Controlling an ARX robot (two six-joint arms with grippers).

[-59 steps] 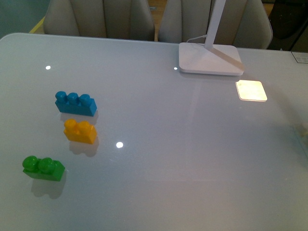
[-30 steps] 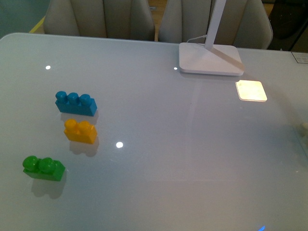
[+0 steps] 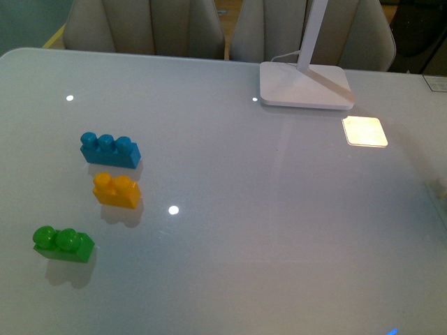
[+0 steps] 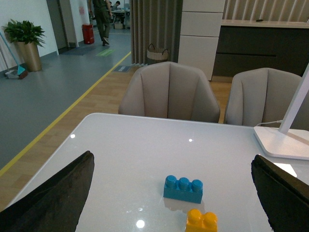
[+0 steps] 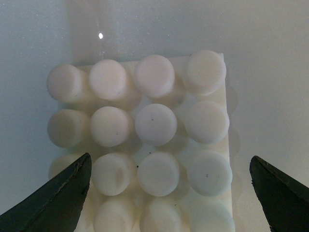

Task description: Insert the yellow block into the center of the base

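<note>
The yellow block (image 3: 116, 190) stands on the table's left side, between a blue three-stud brick (image 3: 110, 149) and a green brick (image 3: 63, 244). In the left wrist view the yellow block (image 4: 202, 221) lies low between the fingers, in front of the blue brick (image 4: 183, 188). My left gripper (image 4: 171, 159) hangs open above the table, well back from both. The white studded base (image 5: 154, 123) fills the right wrist view. My right gripper (image 5: 168, 159) is open right over it, one dark finger (image 5: 63, 198) on each side, touching nothing. Neither gripper shows in the front view.
A white lamp foot (image 3: 305, 85) with its slanting stem stands at the back of the table. Beside it lies a bright square patch of light (image 3: 364, 131). Two grey chairs (image 4: 169, 92) stand behind the far table edge.
The three bricks and the lamp have not moved. A small blue glint has appeared at the bottom edge of the front view.
</note>
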